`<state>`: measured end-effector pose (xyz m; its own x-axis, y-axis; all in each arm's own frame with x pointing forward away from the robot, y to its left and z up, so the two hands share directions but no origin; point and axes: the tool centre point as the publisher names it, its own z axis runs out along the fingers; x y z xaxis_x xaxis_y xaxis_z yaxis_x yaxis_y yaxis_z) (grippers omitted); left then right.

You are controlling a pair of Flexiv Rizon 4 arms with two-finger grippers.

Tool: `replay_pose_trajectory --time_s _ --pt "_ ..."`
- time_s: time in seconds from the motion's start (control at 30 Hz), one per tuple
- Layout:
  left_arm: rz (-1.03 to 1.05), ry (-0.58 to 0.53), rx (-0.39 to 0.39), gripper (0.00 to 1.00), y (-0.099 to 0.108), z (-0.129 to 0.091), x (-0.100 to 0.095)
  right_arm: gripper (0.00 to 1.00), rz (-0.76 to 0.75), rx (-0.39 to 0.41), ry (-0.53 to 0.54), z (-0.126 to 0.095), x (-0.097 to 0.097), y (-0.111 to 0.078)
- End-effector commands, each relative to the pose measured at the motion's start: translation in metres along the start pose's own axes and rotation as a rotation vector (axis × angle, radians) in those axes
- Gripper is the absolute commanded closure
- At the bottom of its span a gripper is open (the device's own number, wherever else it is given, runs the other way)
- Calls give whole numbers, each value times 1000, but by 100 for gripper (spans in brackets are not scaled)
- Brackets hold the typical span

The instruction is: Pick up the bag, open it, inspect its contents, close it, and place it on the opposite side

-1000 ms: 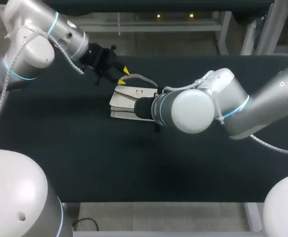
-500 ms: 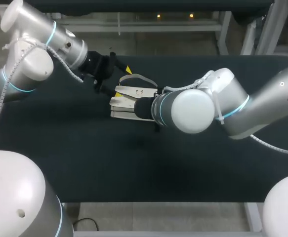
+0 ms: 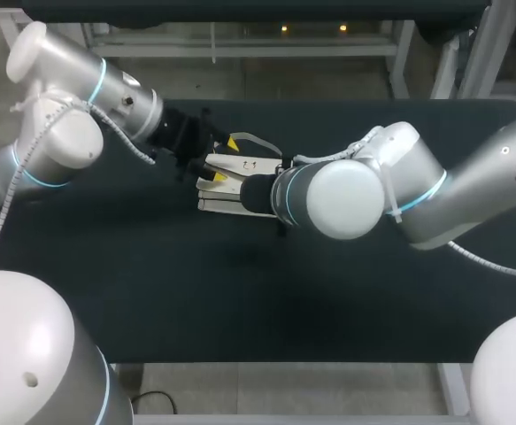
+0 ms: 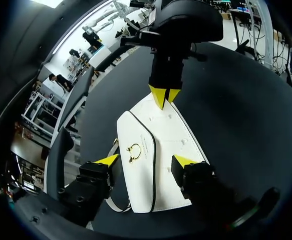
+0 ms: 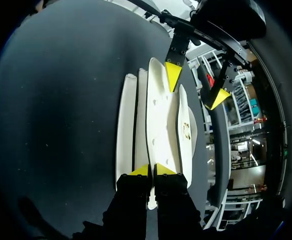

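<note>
Logged white bag (image 3: pixel 244 166) flat on dark counter (image 3: pixel 151 283), with a tool at each end.

Nearest, found right tool (image 5: pixel 152 170) clenched on one thin edge of the bag, yellow tips almost together, its arm in from the right across the counter's middle. Just beyond, noted bag lying flap up with gold clasp (image 4: pixel 133 150) showing; seen edge-on from the right wrist, its panels stand slightly apart. Farther on, recorded left tool (image 4: pixel 146 161) released, spread wide and straddling the bag's opposite end, one tip just beside the flap edge, the other over the body. Cannot tell whether either tip touches. Farthest, spotted grey strap (image 3: pixel 256 139) looping out past the bag toward the counter's back edge.
</note>
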<state>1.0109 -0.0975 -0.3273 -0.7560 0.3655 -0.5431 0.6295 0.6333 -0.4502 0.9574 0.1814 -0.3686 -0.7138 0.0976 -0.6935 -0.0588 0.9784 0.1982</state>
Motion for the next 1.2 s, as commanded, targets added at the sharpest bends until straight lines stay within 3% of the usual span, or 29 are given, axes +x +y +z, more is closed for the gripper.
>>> replay_pose_trajectory --time_s 0.03,0.27,0.4,0.53,0.57,0.6,1.17,1.2 --pt "-7 -8 -7 53 3 4 1 100 1 -15 -164 2 4 -2" --pt "-20 1 -21 52 8 8 2 100 1 -15 -164 2 4 -2" --pt "-23 -4 -23 71 10 8 2 100 1 -15 -164 2 4 -2" --pt "-23 -4 -25 69 11 8 3 100 1 -15 -164 2 4 -2" --pt "-25 -3 -27 88 12 8 3 100 1 -15 -164 2 4 -2" --pt "-26 -2 -29 100 13 9 3 100 1 -15 -164 2 4 -2" --pt "-22 -30 -52 100 16 0 -12 100 1 -15 -164 2 4 -2" --pt "-18 -28 -52 94 14 0 -11 100 1 -15 -164 2 4 -2"
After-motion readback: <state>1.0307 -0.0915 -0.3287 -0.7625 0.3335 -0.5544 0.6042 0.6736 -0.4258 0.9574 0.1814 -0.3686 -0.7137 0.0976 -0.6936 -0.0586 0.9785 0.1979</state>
